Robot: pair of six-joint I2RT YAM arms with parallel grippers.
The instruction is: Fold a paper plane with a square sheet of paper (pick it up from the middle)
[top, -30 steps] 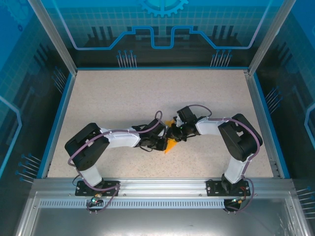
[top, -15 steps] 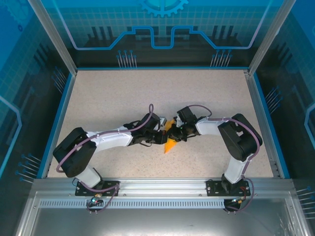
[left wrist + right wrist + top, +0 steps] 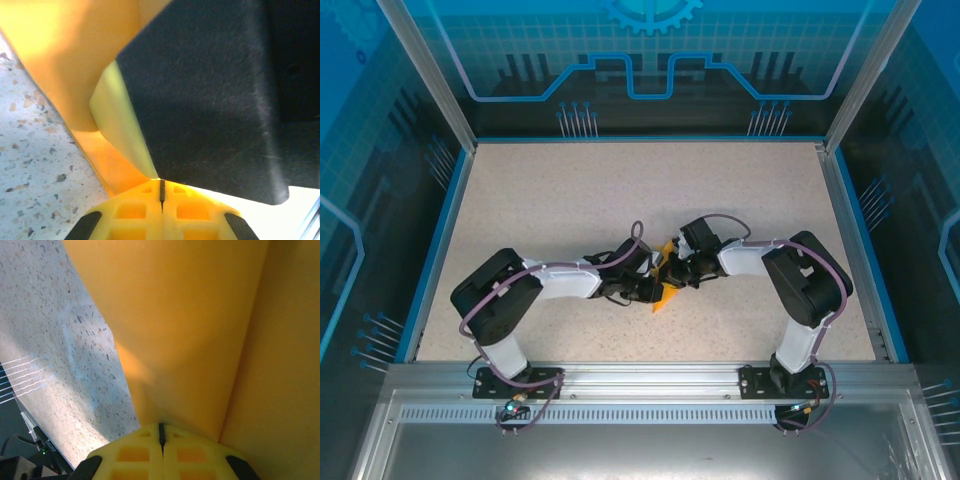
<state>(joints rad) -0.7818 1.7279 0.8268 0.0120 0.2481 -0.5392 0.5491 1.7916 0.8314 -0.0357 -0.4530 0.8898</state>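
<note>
The square sheet of paper (image 3: 664, 291) is bright orange and creased into a pointed shape, held just above the middle of the table. My left gripper (image 3: 646, 287) comes at it from the left and my right gripper (image 3: 677, 276) from the right, almost touching each other. In the left wrist view the left gripper (image 3: 161, 181) is shut with the folded paper (image 3: 75, 70) running into its seam. A dark part of the right arm (image 3: 215, 100) looms beside it. In the right wrist view the right gripper (image 3: 161, 428) is shut on a crease of the paper (image 3: 190, 315).
The speckled beige table (image 3: 620, 190) is ringed by a low blue rim (image 3: 442, 230) and aluminium posts (image 3: 425, 75). Both arm bases (image 3: 515, 378) are bolted at the near edge, elbows out to the sides.
My right gripper has closed onto the paper. The left arm stretched out, then pulled its elbow back up, with its gripper staying shut at the paper.
</note>
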